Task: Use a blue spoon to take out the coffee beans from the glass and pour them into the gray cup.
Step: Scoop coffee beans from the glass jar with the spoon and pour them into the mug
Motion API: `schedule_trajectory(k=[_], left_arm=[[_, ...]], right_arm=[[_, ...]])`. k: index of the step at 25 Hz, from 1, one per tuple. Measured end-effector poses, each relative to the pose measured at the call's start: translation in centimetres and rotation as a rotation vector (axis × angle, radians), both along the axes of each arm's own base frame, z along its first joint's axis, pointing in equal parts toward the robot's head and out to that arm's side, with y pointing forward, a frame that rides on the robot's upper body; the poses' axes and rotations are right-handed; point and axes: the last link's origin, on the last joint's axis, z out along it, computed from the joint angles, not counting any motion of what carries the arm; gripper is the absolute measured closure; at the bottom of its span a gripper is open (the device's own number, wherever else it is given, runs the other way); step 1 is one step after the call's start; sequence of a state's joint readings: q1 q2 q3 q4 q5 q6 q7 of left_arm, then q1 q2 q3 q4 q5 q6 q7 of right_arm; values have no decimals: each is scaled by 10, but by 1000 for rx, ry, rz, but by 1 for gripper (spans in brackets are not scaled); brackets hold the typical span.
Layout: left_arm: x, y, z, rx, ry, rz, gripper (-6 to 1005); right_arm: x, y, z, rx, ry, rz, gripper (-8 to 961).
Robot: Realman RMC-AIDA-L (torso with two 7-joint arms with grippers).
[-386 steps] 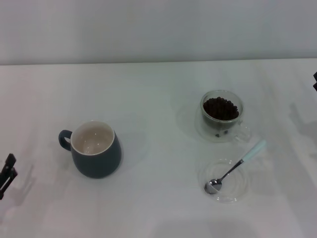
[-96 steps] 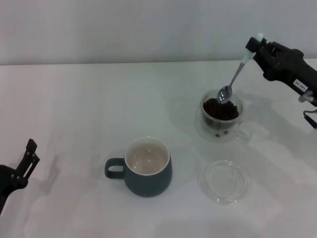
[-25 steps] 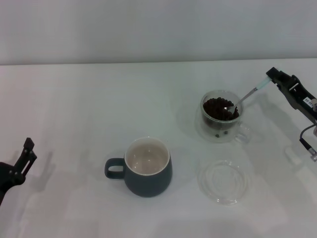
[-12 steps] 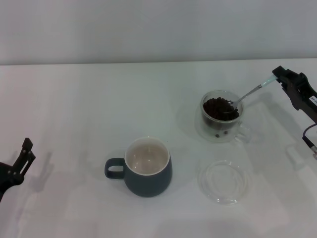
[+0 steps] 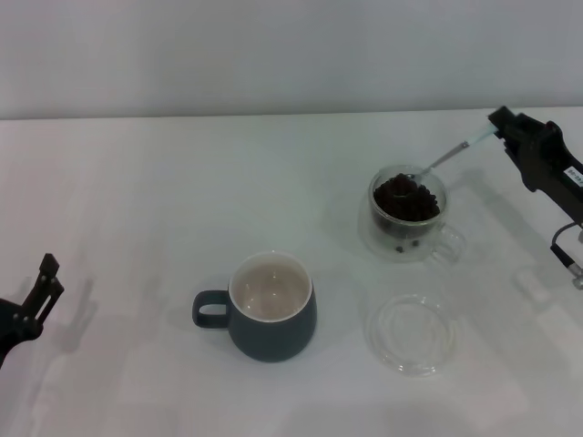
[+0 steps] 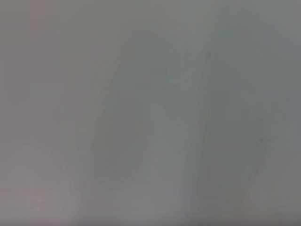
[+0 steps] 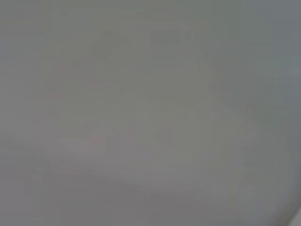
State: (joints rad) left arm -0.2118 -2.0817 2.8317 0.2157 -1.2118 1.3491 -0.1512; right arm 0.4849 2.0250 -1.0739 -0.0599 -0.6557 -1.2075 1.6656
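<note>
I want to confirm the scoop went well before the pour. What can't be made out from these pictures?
- Left and right wrist views: blank grey, nothing visible.
- Blue spoon, head view: its bowl sits among the coffee beans in the glass; the load is too small to judge.
- Right tool: its grip on the handle is hidden by its own body.
- Left tool: arm cut off by the edge.
- Gray cup: no beans visible inside.
</note>
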Motion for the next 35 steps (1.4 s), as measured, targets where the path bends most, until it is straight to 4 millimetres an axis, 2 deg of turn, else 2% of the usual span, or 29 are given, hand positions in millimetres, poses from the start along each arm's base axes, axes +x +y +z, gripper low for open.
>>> schedule_trajectory(k=[7, 18, 28, 35], left_arm=[[2, 3, 0, 2, -1, -10, 134], [6, 5, -2, -1, -11, -16, 134], [6, 5, -3, -5, -12, -13, 134], [7, 7, -3, -5, -12, -18, 133]], right_arm=[[-28, 0, -10, -91, 22, 156, 815], [-71, 8, -40, -287, -62, 355, 813], [-96, 13, -68, -378, -233, 450, 815], [-96, 15, -66, -300, -315, 482, 814]])
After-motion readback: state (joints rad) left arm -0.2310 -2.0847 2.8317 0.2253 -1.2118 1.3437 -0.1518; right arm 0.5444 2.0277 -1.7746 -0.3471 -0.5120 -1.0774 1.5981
